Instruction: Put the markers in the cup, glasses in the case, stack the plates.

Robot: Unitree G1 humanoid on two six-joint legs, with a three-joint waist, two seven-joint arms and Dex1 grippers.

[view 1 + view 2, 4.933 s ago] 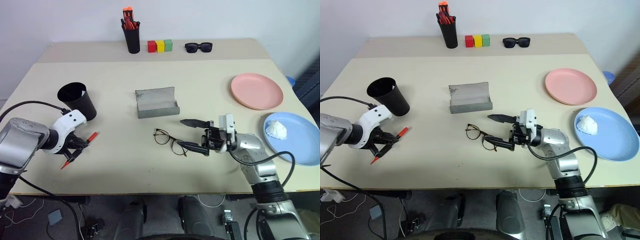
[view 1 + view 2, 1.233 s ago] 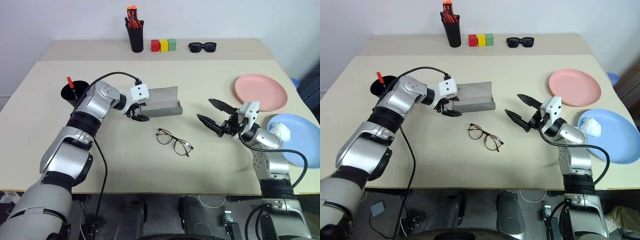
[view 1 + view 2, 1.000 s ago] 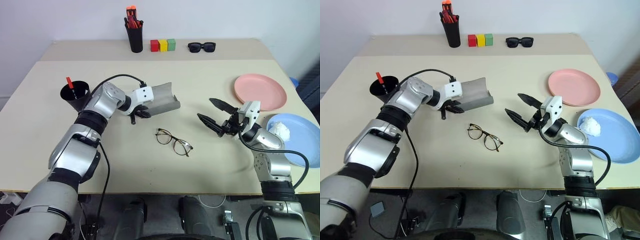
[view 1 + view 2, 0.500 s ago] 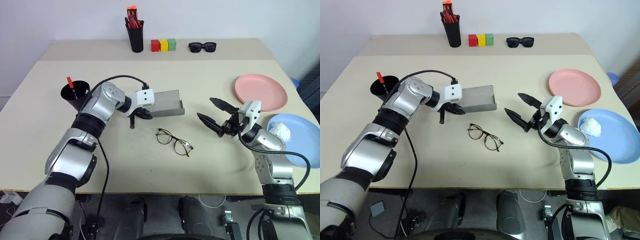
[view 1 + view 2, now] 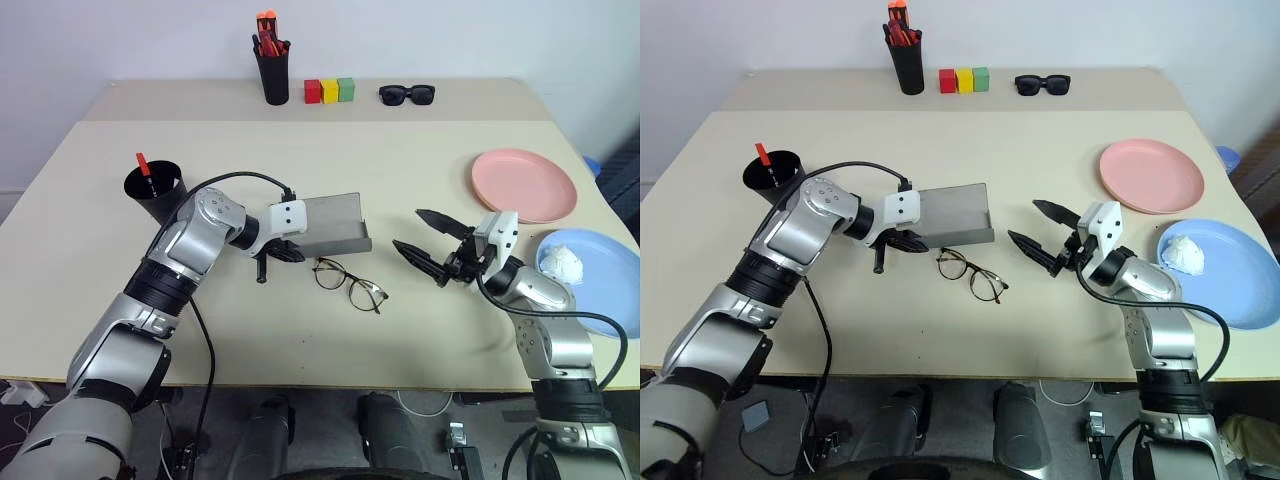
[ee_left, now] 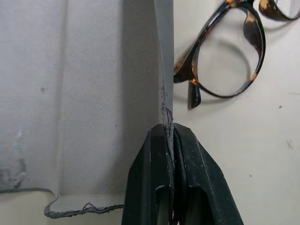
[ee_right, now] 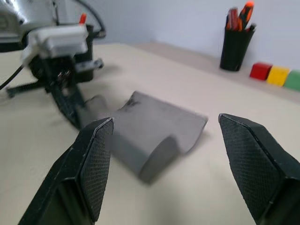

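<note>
The grey case (image 5: 335,225) lies open near the table's middle. My left gripper (image 5: 283,250) is shut on the case's left edge, and the left wrist view shows the fingertips (image 6: 161,136) pinching the thin wall. The glasses (image 5: 350,283) lie folded on the table just in front of the case, close to its front wall. My right gripper (image 5: 407,229) hovers open to the right of the glasses, holding nothing. The black cup (image 5: 155,190) stands at the left with a red-capped marker (image 5: 142,163) in it. A pink plate (image 5: 525,183) and a blue plate (image 5: 600,300) with a white lump lie at the right.
At the back of the table stand a black pen holder (image 5: 270,80) with orange-red pens, three coloured blocks (image 5: 330,91) and black sunglasses (image 5: 406,95). The blue plate reaches over the table's right edge.
My left gripper has dragged the case toward the table's front, close to the glasses, and the case now lies flat instead of tilted. The right gripper has drawn back slightly, still open.
</note>
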